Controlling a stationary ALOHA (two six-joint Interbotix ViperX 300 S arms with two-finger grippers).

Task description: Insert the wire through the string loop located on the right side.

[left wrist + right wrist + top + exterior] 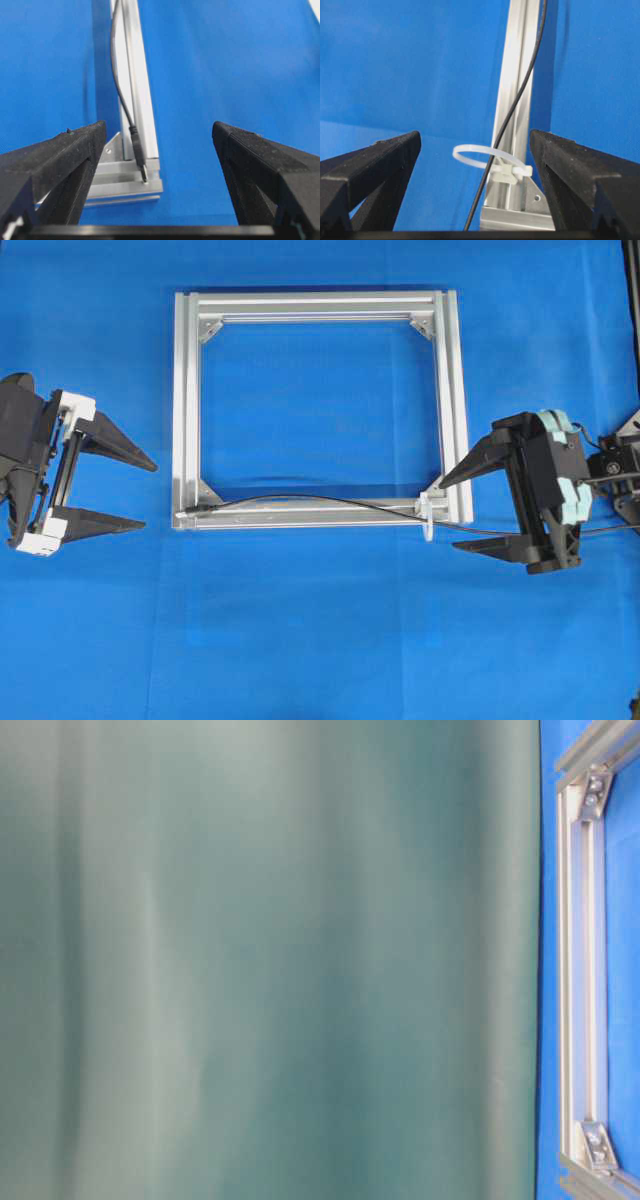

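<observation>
The wire (300,501) is a thin black cable lying along the near bar of the square aluminium frame (186,400). Its plug (139,159) rests on the frame's near-left corner, metal tip pointing at my left gripper. The string loop (482,153), a small white tie, stands at the near-right corner (427,516). The wire (512,107) crosses the loop and appears to pass through it, then trails off toward the right arm. My left gripper (148,496) is open, left of the frame, and holds nothing. My right gripper (449,517) is open just right of the loop and touches nothing.
A blue cloth (320,640) covers the table. Silver corner brackets (209,328) sit inside the frame's corners. The table-level view is mostly filled by a blurred grey-green surface (260,960), with only the frame's edge (572,970) at the far right.
</observation>
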